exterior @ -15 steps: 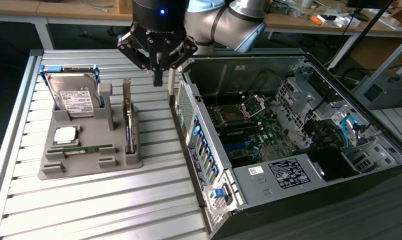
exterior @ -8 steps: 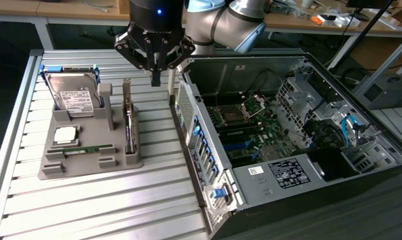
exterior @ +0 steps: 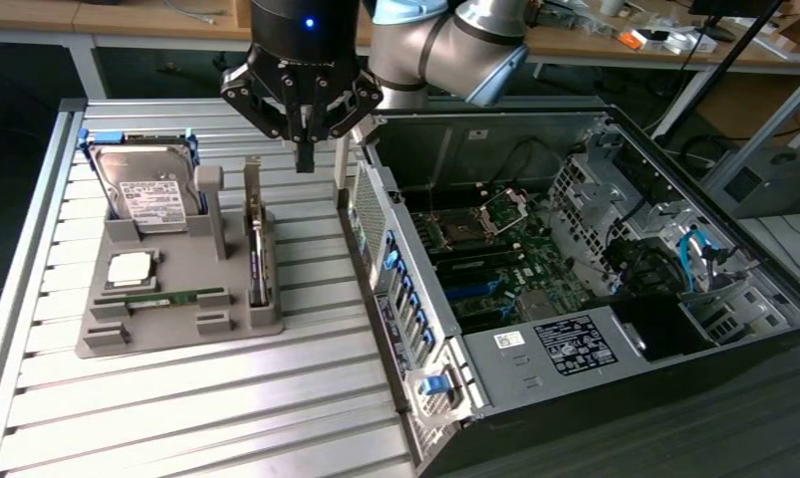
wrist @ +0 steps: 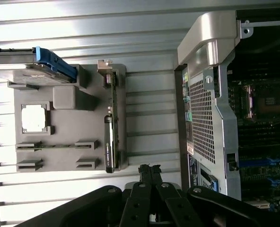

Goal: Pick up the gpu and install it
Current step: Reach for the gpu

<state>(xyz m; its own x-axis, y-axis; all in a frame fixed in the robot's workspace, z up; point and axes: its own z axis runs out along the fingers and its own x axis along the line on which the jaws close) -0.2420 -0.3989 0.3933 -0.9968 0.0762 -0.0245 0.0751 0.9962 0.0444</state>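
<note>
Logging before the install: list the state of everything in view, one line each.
gpu: standing on edge in the holder, not picked up.
hard drive: propped upright in the holder.
processor chip: lying flat in its recess.
RAM stick: resting in its holder slots.
computer case: on its side, side panel off, inside exposed.
claw: shut, empty, above the table between holder and case.

I saw the dark gpu [exterior: 257, 254], a grey tray [exterior: 160, 336], a green RAM stick [exterior: 173, 296], a blue-edged hard drive [exterior: 147, 194] and the ribbed silver worktop [exterior: 213, 408].
</note>
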